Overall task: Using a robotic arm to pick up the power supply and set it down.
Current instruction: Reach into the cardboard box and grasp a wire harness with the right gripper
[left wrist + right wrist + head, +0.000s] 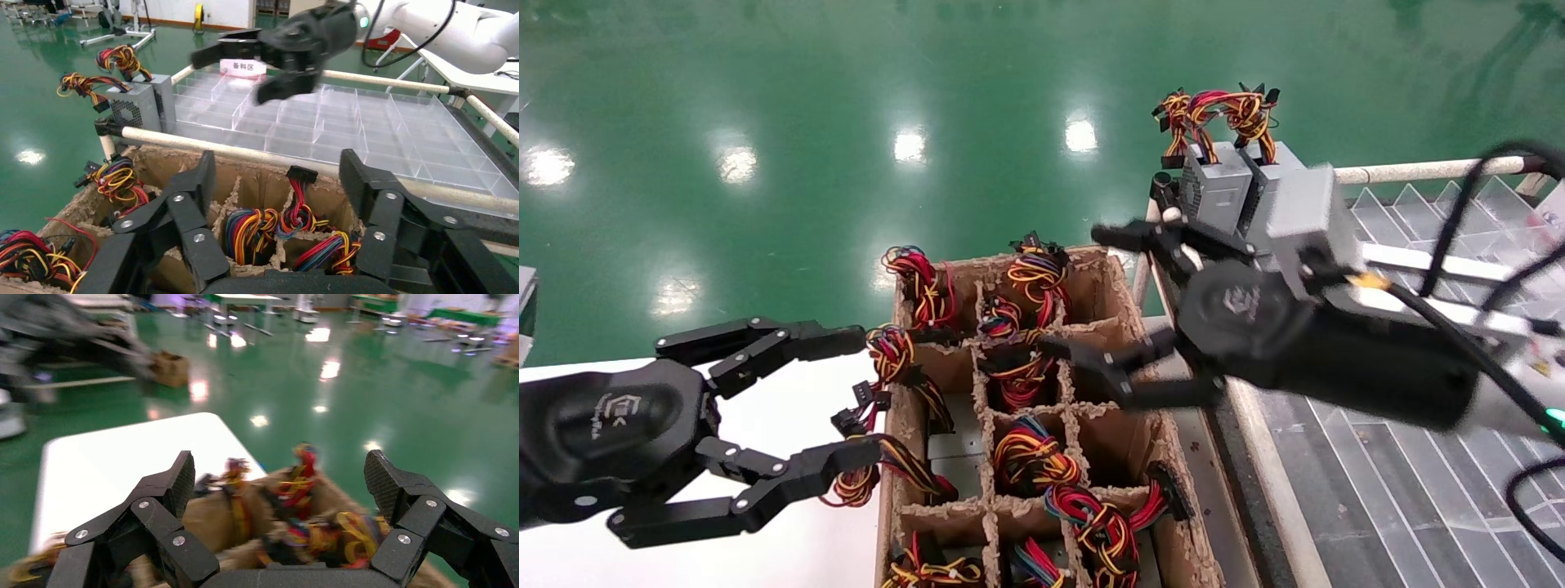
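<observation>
My right gripper (pixel 1075 291), on the white robotic arm (pixel 1524 408) with its silver-grey block (pixel 1307 216), hangs open over the far right cells of a cardboard box (pixel 1173 457). Nothing is between its fingers. Several power supplies stand in the cells, mostly showing as wire bundles. One bundle with red, yellow, black and purple-blue wires (pixel 1035 273) lies just beside the right fingertips. In the right wrist view the open gripper (pixel 281 478) frames blurred bundles (pixel 300 478). My left gripper (pixel 862 392) is open at the box's left side, straddling a bundle that hangs over the wall (pixel 891 355).
Two grey boxes with red-orange-yellow wires (pixel 1226 184) stand on the corner of a clear divided tray (pixel 1418 490) framed by a pipe rail (pixel 1418 170). A white table (pixel 789 539) lies left of the box. Green floor lies beyond.
</observation>
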